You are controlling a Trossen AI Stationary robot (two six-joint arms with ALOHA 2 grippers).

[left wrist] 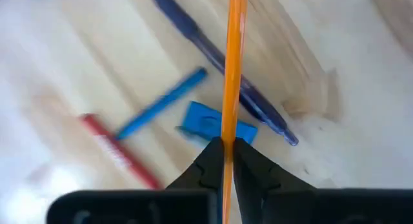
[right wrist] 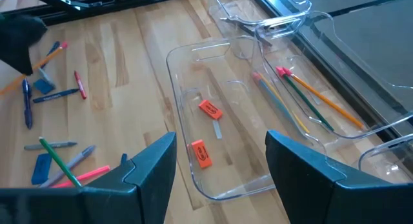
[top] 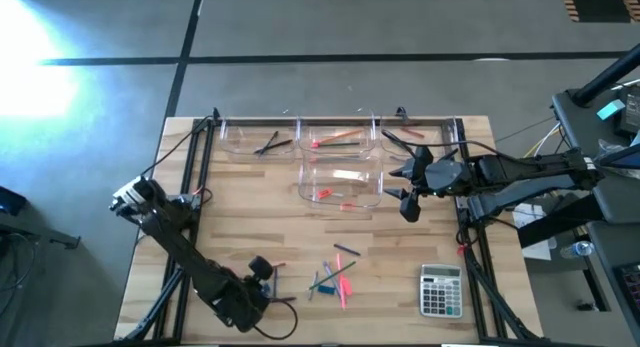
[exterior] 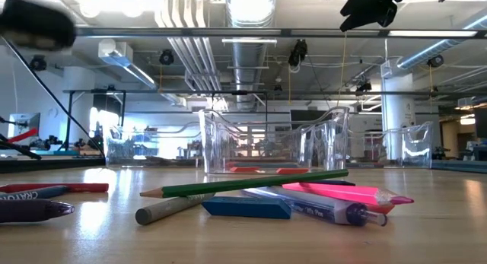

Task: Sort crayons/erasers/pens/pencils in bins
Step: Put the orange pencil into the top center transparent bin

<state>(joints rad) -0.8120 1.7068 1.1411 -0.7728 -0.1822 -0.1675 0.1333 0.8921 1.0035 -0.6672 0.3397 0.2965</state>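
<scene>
My left gripper is shut on an orange pencil above the table's near left part; the right wrist view shows the pencil too. Below it lie a blue pen, a blue eraser and a red crayon. My right gripper is open and empty above the near clear bin, which holds two orange-red erasers. Three more clear bins stand along the far edge: one with dark pens, one with pencils, and a right one. My left gripper pinches the orange pencil's shaft between its two fingertips. The pencil lies crosswise to the fingers, and sticks out on both sides of them. It is lifted clear of the things on the table.
A loose pile of sticks and erasers lies at the near middle of the table; in the low view it shows a green pencil, a blue eraser and a pink marker. A grey calculator lies at the near right.
</scene>
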